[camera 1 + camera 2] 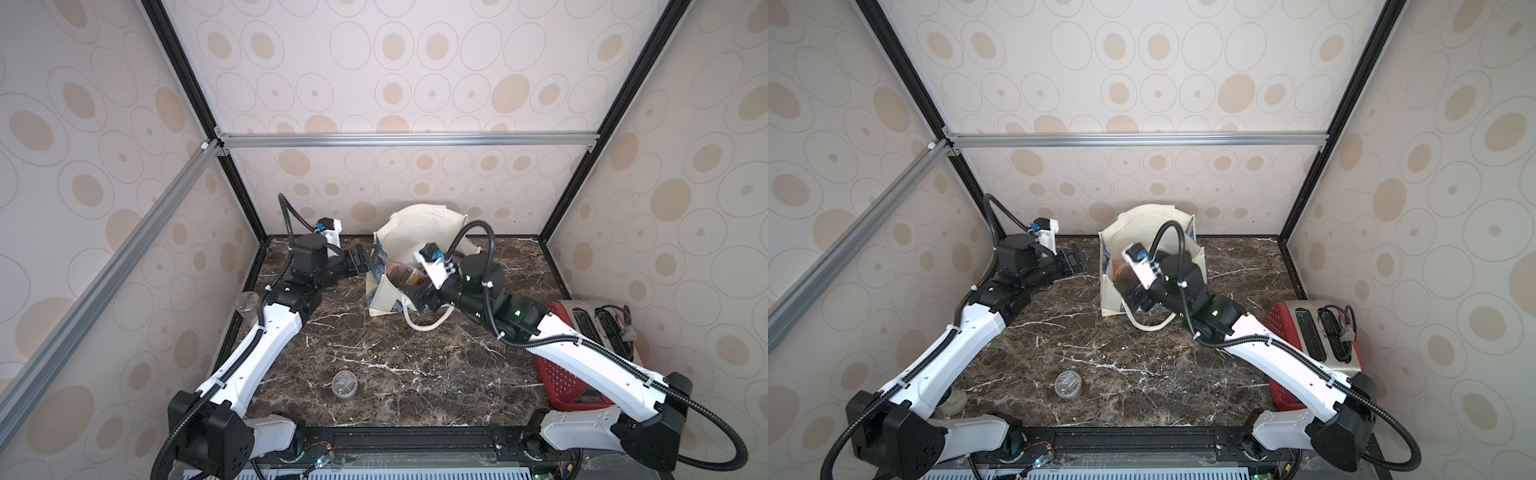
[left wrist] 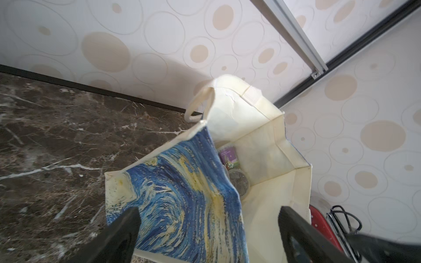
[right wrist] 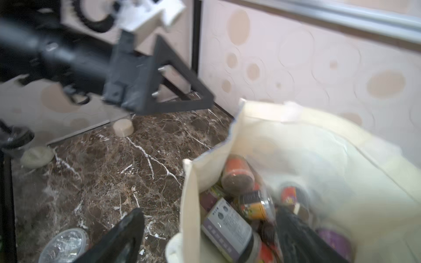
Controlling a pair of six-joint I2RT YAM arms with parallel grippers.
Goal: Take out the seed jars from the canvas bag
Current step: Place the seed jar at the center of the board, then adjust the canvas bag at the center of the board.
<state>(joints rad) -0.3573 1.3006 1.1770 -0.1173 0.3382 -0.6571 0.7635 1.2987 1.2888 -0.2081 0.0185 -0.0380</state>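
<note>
Here our left fingers (image 2: 123, 230) and right fingers (image 3: 123, 234) gape wide at the canvas bag (image 1: 415, 232), its seed jars (image 3: 237, 175) labelled red, purple and white, print unreadable.

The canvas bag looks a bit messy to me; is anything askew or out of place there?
Yes. The canvas bag sags crookedly, its printed side drooping over the mouth, a strap trailing on the table. The seed jars inside lie jumbled on their sides. Some jars stand outside. Nothing looks spilled or broken.
</note>
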